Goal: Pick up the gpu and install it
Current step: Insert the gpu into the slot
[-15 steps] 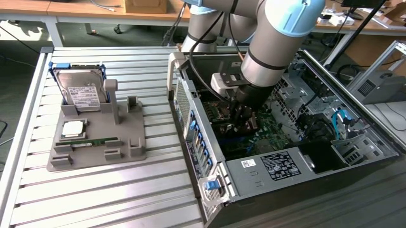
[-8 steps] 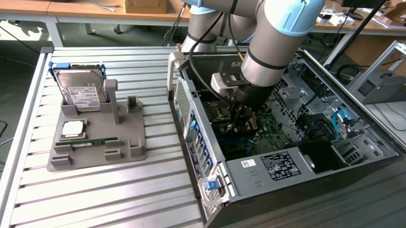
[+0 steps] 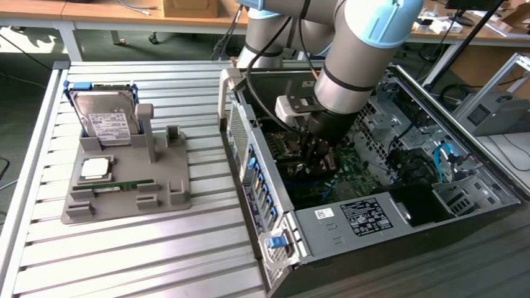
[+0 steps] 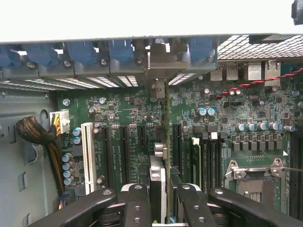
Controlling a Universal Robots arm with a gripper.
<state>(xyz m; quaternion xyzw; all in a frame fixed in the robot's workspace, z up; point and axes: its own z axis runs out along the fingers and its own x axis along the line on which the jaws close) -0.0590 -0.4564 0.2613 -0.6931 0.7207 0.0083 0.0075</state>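
I see the gpu edge-on, pinched between my jaws, standing upright over the motherboard slots.

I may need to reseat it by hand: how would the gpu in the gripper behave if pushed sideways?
The gpu is a thin card held on edge by the gripper over the motherboard, so it probably stays stiff along its length. A sideways push would likely tilt it, and its board looks partly covered by a cooler.
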